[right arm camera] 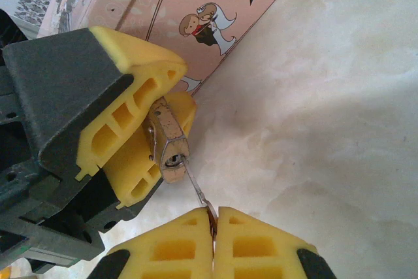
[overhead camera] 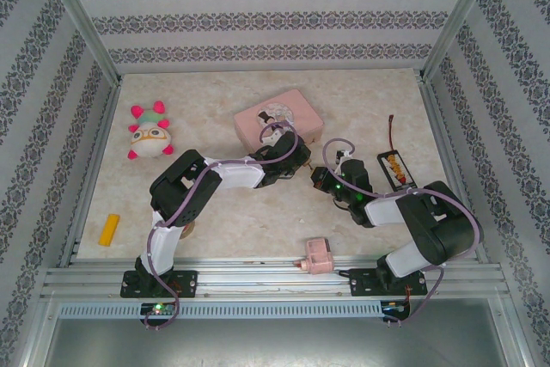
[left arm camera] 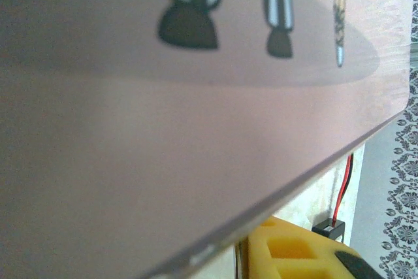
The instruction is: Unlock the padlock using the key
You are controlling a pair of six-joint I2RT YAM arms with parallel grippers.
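Observation:
The small brass padlock (right arm camera: 166, 142) is clamped between the yellow fingers (right arm camera: 124, 122) of my left gripper (overhead camera: 296, 166), its keyhole end facing my right gripper. My right gripper (right arm camera: 213, 227) is shut on the head of the thin silver key (right arm camera: 198, 192). The key's blade slants up to the left and its tip sits at the keyhole; how deep it goes I cannot tell. In the top view both grippers meet mid-table, the left gripper just in front of the pink tin box (overhead camera: 279, 122). The shackle is hidden.
The pink tin box's lid (left arm camera: 196, 129) lies close against the left wrist camera. A small pink block (overhead camera: 316, 255) sits at the near edge. A plush toy (overhead camera: 148, 133) lies far left, a yellow piece (overhead camera: 108, 229) near left. A black device (overhead camera: 395, 169) lies at right.

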